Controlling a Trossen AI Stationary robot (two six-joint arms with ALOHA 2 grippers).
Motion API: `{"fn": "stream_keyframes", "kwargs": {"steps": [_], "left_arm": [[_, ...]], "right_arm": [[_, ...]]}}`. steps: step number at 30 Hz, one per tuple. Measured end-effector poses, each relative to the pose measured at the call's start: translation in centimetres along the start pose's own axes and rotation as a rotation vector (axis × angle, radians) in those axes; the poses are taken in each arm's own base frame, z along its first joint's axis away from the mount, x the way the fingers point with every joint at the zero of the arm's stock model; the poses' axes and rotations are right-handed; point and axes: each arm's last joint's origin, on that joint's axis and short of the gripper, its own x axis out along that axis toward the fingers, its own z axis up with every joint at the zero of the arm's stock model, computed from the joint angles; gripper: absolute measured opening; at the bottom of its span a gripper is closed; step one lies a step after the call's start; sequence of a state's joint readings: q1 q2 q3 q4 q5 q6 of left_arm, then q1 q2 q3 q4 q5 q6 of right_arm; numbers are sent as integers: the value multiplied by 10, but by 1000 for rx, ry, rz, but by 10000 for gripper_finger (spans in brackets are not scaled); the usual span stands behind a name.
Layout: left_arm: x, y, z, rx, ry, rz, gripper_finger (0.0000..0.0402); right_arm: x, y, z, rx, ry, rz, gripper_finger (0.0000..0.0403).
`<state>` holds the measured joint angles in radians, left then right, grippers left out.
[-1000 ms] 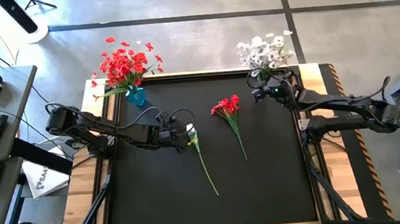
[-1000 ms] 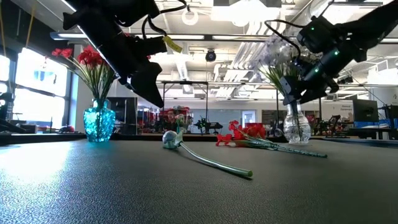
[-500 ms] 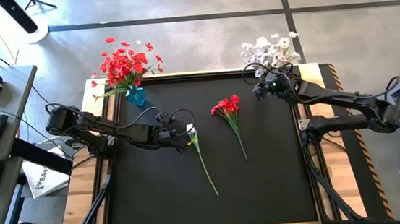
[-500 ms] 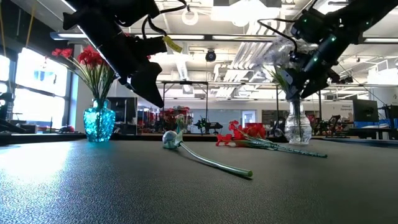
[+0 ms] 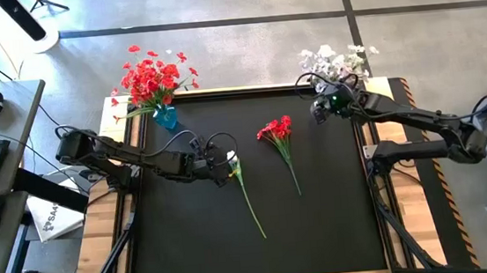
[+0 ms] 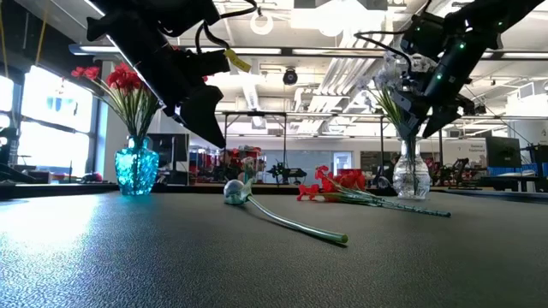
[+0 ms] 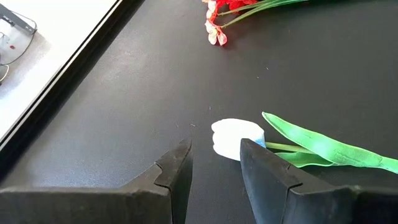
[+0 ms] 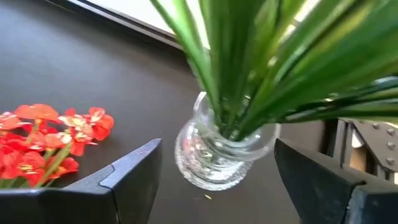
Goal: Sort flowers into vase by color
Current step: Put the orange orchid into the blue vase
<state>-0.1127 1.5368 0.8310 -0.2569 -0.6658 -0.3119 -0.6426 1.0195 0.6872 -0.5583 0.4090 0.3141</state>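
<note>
Two vases stand at the far edge of your black table (image 5: 322, 227): the blue vase (image 5: 166, 118) at the left corner holds red flowers (image 5: 152, 76). Your left gripper (image 7: 214, 168), fingers spread, hangs just above the bloom of the white flower (image 5: 247, 196) lying on the table. Right of it lies a loose red bunch (image 5: 279, 142). At the right corner, your right gripper (image 8: 214, 180), fingers wide apart, hangs over the clear vase (image 6: 411, 175) of white flowers (image 5: 336, 59).
</note>
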Motion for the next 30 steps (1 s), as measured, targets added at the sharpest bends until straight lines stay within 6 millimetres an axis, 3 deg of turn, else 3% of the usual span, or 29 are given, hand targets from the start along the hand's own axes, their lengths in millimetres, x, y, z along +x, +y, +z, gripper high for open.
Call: {"fn": "stream_keyframes", "kwargs": {"steps": [8, 15, 24, 30], "left_arm": [[0, 0, 0, 1, 0, 0, 122], [0, 0, 0, 0, 0, 0, 122], [-5, 4, -1, 16, 23, 4, 122], [-22, 15, -3, -6, 46, 19, 122]], "right_arm": [[4, -10, -3, 37, 95, 63, 305], [1, -8, -18, 109, 264, 120, 305], [-16, 24, -37, 15, 324, 210, 305], [-16, 59, -67, -28, 294, 349, 304]]}}
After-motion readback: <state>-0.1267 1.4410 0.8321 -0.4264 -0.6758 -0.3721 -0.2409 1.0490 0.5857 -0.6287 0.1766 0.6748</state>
